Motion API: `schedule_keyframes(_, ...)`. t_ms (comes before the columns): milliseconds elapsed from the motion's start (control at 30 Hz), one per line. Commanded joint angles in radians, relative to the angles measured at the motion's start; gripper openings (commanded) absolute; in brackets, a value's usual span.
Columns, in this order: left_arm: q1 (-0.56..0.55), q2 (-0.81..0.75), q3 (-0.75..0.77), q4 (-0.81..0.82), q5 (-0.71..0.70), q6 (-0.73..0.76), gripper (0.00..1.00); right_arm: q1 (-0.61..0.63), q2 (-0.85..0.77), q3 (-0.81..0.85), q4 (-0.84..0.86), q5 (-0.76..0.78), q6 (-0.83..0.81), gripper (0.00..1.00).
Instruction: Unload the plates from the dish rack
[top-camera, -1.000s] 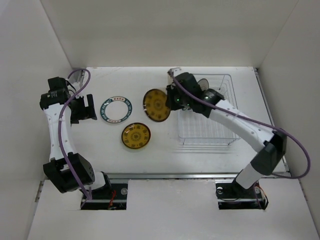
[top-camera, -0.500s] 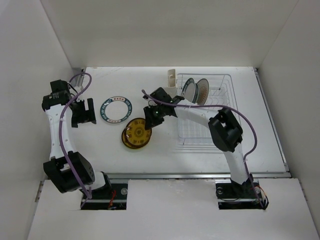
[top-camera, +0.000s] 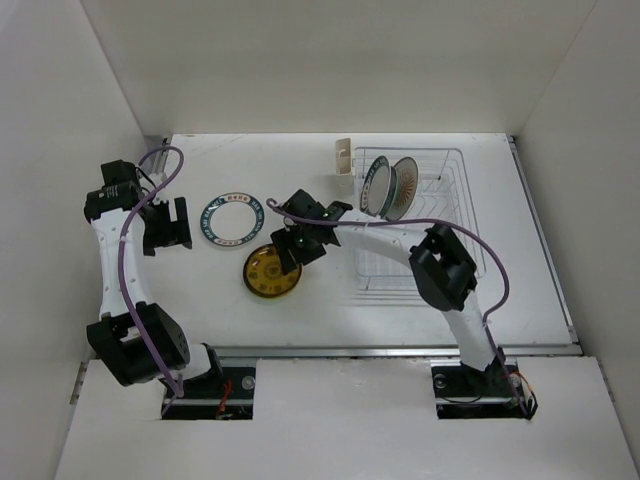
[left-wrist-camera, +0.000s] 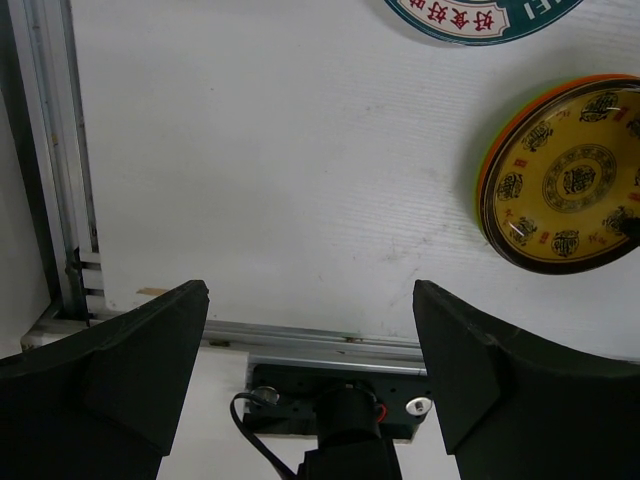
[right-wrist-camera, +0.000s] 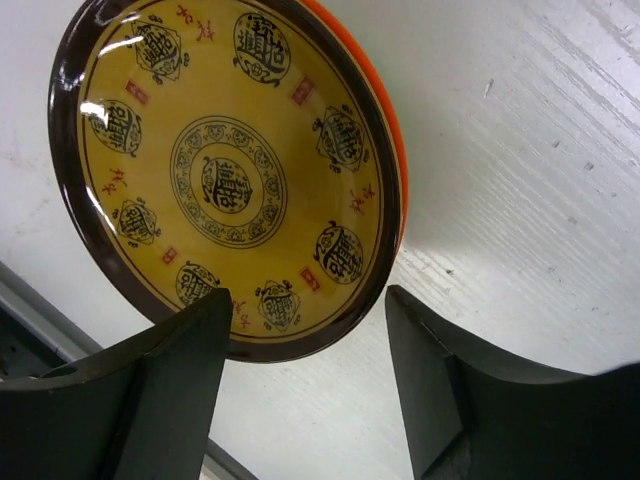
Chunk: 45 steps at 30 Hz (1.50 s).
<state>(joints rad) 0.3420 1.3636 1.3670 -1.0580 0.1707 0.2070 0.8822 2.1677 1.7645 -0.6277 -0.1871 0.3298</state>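
Top external: the brown-yellow plate (top-camera: 268, 276) lies flat on the table (top-camera: 290, 170), partly under the right gripper (top-camera: 290, 250). The dish rack (top-camera: 405, 275) holds two upright plates (top-camera: 388, 187).

Left wrist: the left gripper (left-wrist-camera: 310, 290) has its jaws wide apart and empty.

Right wrist: the jaws are spread and hold nothing. The brown-yellow plate, stacked on the orange plate (right-wrist-camera: 398, 160), lies just ahead of them.

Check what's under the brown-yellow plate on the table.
An orange rim peeks out beneath the brown-yellow plate along one side; it looks like a second plate. Its face is fully covered, so its pattern cannot be told.
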Motion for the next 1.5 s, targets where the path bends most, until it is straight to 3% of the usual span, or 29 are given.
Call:
schedule_keyframes(0,-0.001,-0.034,0.001,0.000,-0.007,0.015,0.81,0.000,-0.078,0.020,-0.018,0.093,0.011,0.69)
schedule_keyframes(100,-0.001,-0.034,0.001,0.000,-0.007,0.015,0.81,-0.011,-0.219,-0.005,0.008,0.118,0.043,0.73)
schedule_keyframes(267,-0.001,-0.053,0.001,0.000,-0.007,0.015,0.81,-0.094,-0.452,-0.014,0.013,0.248,0.103,0.88)
schedule_keyframes(400,-0.001,-0.054,0.001,0.000,-0.007,0.015,0.81,-0.253,-0.591,-0.027,-0.032,0.420,0.159,0.96)
schedule_keyframes(533,-0.001,-0.054,0.010,0.000,0.004,0.015,0.81,-0.440,-0.589,-0.024,-0.142,0.517,0.205,0.96)
schedule_keyframes(633,-0.001,-0.054,0.021,-0.010,0.013,0.015,0.81,-0.558,-0.539,-0.023,-0.158,0.508,0.206,0.96)
schedule_keyframes(767,-0.001,-0.054,0.021,-0.010,0.024,0.015,0.81,-0.621,-0.450,-0.013,-0.158,0.459,0.192,0.93)
schedule_keyframes(933,-0.001,-0.054,0.021,-0.019,0.024,0.015,0.81,-0.621,-0.379,-0.045,-0.104,0.420,0.183,0.78)
schedule_keyframes(967,-0.001,-0.054,0.021,-0.019,0.024,0.015,0.81,-0.621,-0.370,-0.045,-0.104,0.420,0.193,0.70)
schedule_keyframes(1167,-0.001,-0.054,0.021,-0.019,0.024,0.015,0.81,-0.632,-0.315,-0.066,-0.073,0.411,0.204,0.42)
schedule_keyframes(1200,-0.001,-0.054,0.021,-0.019,0.024,0.015,0.81,-0.632,-0.315,-0.066,-0.073,0.411,0.204,0.31)
schedule_keyframes(1300,-0.001,-0.054,0.021,-0.019,0.024,0.015,0.81,-0.632,-0.324,-0.102,-0.064,0.411,0.204,0.10)
schedule_keyframes(1400,-0.001,-0.054,0.021,-0.028,0.024,0.025,0.81,-0.632,-0.348,-0.115,-0.064,0.443,0.195,0.00)
schedule_keyframes(1467,-0.001,-0.054,0.021,-0.028,0.035,0.025,0.81,-0.632,-0.358,-0.115,-0.064,0.443,0.175,0.00)
